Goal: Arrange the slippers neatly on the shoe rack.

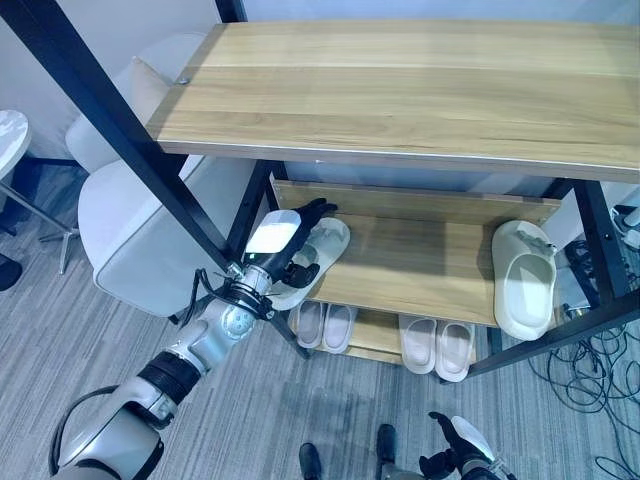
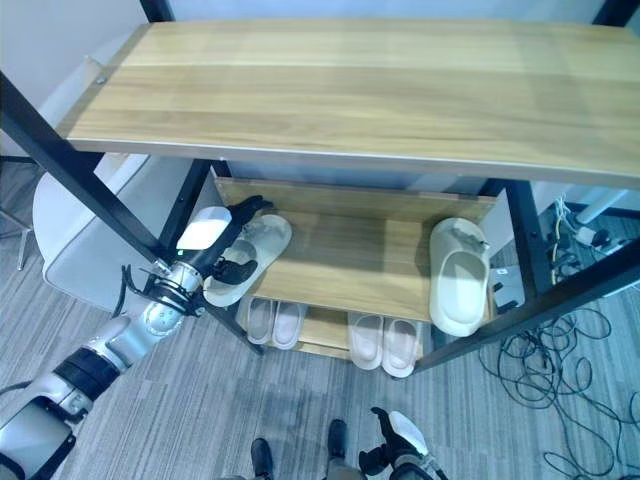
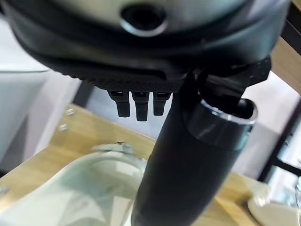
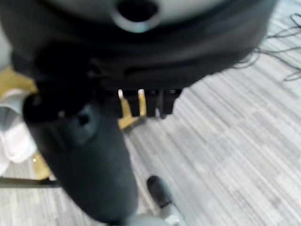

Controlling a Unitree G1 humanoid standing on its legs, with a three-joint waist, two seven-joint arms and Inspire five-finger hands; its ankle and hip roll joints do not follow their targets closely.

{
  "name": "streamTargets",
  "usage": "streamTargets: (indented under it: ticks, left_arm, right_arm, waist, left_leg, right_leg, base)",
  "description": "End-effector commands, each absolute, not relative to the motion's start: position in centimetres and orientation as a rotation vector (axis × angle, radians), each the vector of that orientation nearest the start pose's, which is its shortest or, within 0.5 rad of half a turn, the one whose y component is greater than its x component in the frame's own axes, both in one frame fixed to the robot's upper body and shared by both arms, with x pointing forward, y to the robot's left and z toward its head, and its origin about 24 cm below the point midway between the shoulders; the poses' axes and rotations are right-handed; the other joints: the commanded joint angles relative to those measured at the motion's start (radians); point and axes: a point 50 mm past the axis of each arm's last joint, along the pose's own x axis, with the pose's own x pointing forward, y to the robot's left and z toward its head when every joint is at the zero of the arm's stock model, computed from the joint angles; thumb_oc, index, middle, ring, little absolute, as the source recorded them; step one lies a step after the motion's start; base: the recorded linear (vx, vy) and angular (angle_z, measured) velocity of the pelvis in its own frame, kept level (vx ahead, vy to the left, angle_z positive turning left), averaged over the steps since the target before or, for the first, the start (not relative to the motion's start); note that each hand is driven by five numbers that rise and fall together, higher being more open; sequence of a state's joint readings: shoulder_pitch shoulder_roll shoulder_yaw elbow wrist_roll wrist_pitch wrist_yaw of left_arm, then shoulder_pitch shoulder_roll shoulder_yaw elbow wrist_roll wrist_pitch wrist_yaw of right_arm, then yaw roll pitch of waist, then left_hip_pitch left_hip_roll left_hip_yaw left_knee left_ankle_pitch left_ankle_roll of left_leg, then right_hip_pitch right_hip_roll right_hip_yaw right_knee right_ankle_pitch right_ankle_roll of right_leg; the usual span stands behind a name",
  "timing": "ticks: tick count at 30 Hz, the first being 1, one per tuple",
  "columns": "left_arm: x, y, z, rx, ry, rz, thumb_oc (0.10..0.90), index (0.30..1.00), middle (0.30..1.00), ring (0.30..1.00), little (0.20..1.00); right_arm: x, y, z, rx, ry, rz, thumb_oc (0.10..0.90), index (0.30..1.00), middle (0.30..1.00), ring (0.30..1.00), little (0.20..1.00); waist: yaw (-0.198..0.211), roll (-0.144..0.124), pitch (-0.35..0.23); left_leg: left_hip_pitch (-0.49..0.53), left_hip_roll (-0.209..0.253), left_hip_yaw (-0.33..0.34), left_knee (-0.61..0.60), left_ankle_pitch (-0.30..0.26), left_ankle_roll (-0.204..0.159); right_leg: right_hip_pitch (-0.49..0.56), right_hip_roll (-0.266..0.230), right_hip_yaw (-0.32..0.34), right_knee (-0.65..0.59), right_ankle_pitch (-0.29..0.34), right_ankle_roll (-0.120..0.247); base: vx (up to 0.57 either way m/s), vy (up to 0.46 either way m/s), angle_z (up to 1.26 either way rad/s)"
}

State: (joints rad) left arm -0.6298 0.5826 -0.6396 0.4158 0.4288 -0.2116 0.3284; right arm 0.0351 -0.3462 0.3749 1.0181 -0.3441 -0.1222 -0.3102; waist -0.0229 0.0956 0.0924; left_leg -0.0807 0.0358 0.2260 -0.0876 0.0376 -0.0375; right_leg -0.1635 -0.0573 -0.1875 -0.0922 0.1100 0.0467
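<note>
Grey striped carpet (image 1: 300, 410) runs under a black-framed shoe rack (image 1: 420, 90) with wooden shelves, and a white chair (image 1: 130, 230) stands off to the left hand's outer side. At the left end of the middle shelf (image 1: 420, 265), the left hand (image 1: 283, 240) is over a pale slipper (image 1: 325, 245), its fingers reaching over the slipper's far edge and its thumb toward the near side, but the hand is open and not gripping it. Most of the slipper lies just beyond and under the palm, toe end pointing deeper into the shelf, with its heel end hanging past the shelf's front edge. From the left wrist view the slipper's rounded upper sits directly below the fingertips (image 3: 136, 110).

Well away from that hand, at the far right end of the same shelf, a second pale slipper (image 1: 525, 280) lies flat. Below the left hand, on the bottom shelf, two pairs of white slippers (image 1: 325, 325) (image 1: 437, 347) sit side by side.

Well above the floor, the right hand (image 1: 455, 450) hangs with its fingers open, nothing in it, far from every slipper.
</note>
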Motion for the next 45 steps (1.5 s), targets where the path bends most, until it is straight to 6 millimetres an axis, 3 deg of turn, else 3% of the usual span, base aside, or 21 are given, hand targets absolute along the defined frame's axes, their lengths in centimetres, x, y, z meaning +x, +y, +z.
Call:
streamTargets:
  ticks: [1, 11, 27, 45]
  left_arm:
    - [36.1, 13.8, 16.3, 1.291, -0.697, -0.128, 0.8, 0.9, 0.9, 0.9, 0.9]
    - [37.4, 14.5, 17.4, 1.463, -0.697, -0.118, 0.8, 0.9, 0.9, 0.9, 0.9]
    - [36.9, 16.5, 18.2, 1.452, -0.692, -0.064, 0.8, 0.9, 0.9, 0.9, 0.9]
    - [38.8, 17.3, 18.2, 1.498, -0.585, 0.022, 0.8, 0.9, 0.9, 0.9, 0.9]
  right_arm:
    - [12.2, -24.2, -13.4, -0.904, 0.793, 0.131, 0.8, 0.9, 0.9, 0.9, 0.9]
    - [12.6, -24.2, -13.4, -0.898, 0.79, 0.137, 0.8, 0.9, 0.9, 0.9, 0.9]
    - [12.5, -24.0, -13.6, -0.887, 0.809, 0.14, 0.8, 0.9, 0.9, 0.9, 0.9]
    - [12.3, -23.8, -13.7, -0.882, 0.812, 0.143, 0.8, 0.9, 0.9, 0.9, 0.9]
  waist:
    - [-0.004, -0.019, -0.09]
    - [-0.009, -0.022, -0.09]
    - [0.006, -0.023, -0.081]
    - [-0.014, -0.035, -0.073]
  left_leg:
    - [-0.139, -0.002, -0.019, 0.0, 0.071, -0.069]
    - [-0.153, -0.001, -0.011, 0.0, 0.076, -0.068]
    - [-0.143, -0.002, -0.011, 0.0, 0.073, -0.068]
    - [-0.152, 0.001, -0.006, 0.0, 0.073, -0.068]
  right_leg:
    - [-0.073, -0.056, -0.025, 0.005, 0.007, 0.139]
    - [-0.093, -0.059, -0.021, 0.005, 0.017, 0.142]
    - [-0.083, -0.059, -0.029, 0.005, 0.017, 0.14]
    - [-0.096, -0.058, -0.025, 0.005, 0.026, 0.141]
  base:
    - [0.0, 0.0, 0.0]
    - [0.0, 0.0, -0.01]
    - [0.0, -0.001, -0.01]
    - [0.0, 0.0, 0.0]
